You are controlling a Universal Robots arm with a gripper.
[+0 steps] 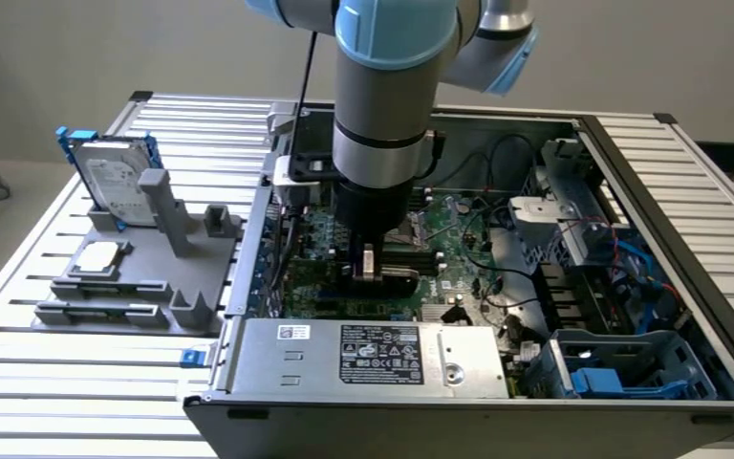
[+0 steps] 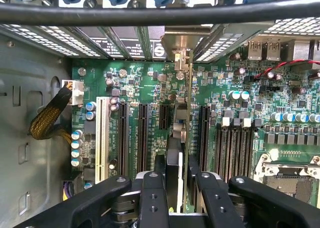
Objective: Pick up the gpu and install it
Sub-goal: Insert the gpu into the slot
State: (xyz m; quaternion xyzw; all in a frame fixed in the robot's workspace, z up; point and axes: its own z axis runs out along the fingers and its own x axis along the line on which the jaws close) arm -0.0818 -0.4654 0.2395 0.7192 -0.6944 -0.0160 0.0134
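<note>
Black end effector grips one gpu edge-on over motherboard.

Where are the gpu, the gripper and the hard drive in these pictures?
gpu (image 2: 184, 138): wrist view, on the card's thin edge standing over the motherboard slots.
gripper (image 2: 174, 188): wrist view, midway between the black fingertips clamping the card.
hard drive (image 1: 115, 182): exterior view, on its silver labelled face, upright in the grey holder.

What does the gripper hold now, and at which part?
The gripper holds the gpu by its top edge, the fingers pressing both faces, the card upright over the motherboard slots.
</note>
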